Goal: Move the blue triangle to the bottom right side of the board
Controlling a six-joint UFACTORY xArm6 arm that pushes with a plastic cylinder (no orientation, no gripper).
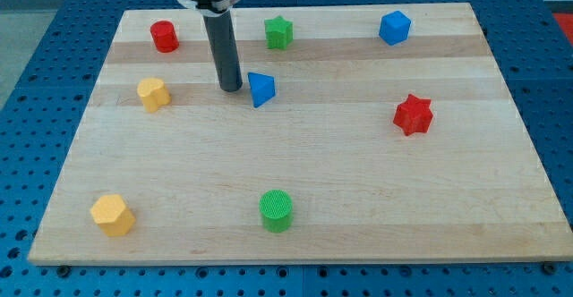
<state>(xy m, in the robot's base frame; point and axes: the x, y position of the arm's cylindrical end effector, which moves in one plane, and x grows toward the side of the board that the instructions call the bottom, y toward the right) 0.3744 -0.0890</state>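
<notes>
My tip (231, 89) rests on the surface, the dark rod standing upright (its mount cropped at the view's top).

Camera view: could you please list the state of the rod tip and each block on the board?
my tip: down on the board, just left of the blue triangle
blue triangle: upper middle, not yet at bottom right
red cylinder: top left
green star: top middle
blue cube: top right
yellow block: left side
red star: right side
yellow hexagon: bottom left
green cylinder: bottom middle
</notes>
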